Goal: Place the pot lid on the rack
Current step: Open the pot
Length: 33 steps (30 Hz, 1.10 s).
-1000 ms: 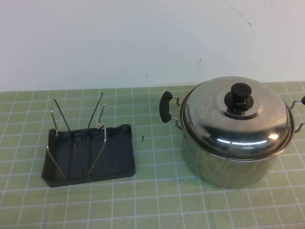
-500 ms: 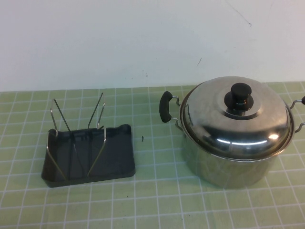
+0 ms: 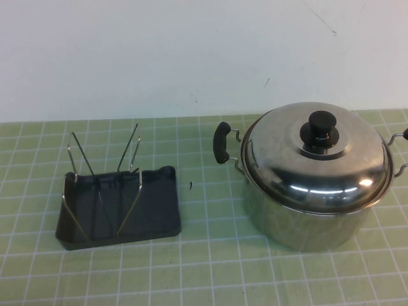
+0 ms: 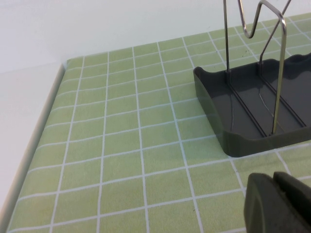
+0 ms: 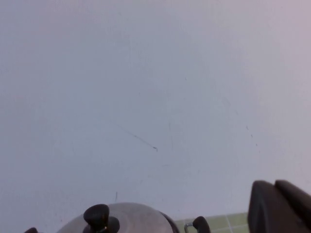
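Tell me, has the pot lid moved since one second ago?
No. The pot lid sits on the pot as before, right of the rack.

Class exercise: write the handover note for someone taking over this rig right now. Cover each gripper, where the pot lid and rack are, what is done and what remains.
Left gripper: low over the mat beside the rack, holding nothing; its jaws look shut.
Right gripper: raised on the pot's side, facing the wall, holding nothing; jaws look shut.
Neither arm shows in the high view.
Pot lid: seated on the pot, table's right side, black knob up.
Rack: on the left, apart from the pot, wire prongs upright, nothing in it.
Done: nothing.
Left: grasp the lid, probably by the knob, lift it off, set it between the prongs.
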Motion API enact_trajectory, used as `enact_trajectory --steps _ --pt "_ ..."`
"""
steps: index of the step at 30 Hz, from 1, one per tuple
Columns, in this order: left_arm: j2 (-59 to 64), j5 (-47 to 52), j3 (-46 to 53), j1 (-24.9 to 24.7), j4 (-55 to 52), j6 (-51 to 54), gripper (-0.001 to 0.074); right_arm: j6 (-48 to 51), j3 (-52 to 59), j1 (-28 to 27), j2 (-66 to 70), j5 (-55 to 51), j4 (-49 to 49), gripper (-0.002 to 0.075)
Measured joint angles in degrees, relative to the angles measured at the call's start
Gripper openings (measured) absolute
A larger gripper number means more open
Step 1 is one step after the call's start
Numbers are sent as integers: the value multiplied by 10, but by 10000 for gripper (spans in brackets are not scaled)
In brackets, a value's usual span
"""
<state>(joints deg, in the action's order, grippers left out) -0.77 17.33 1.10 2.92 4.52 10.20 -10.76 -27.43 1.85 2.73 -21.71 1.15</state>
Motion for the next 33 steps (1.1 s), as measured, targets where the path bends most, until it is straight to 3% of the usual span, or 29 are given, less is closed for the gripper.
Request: enact_trajectory --steps 9,16,21,27,30,33 --pt "0 0 0 0 0 0 -4 49 22 0 17 61 -22 -1" --pt "0 0 0 0 0 0 -4 135 3 7 173 138 -98 -1" --pt "0 0 0 0 0 0 -4 127 -31 72 333 183 -102 -1" --pt "0 0 0 0 0 1 -4 121 -34 186 485 348 -95 4" --pt "0 0 0 0 0 1 -4 108 -36 206 563 414 -79 44" --pt "0 0 0 0 0 1 -4 83 -48 210 626 443 -75 133"
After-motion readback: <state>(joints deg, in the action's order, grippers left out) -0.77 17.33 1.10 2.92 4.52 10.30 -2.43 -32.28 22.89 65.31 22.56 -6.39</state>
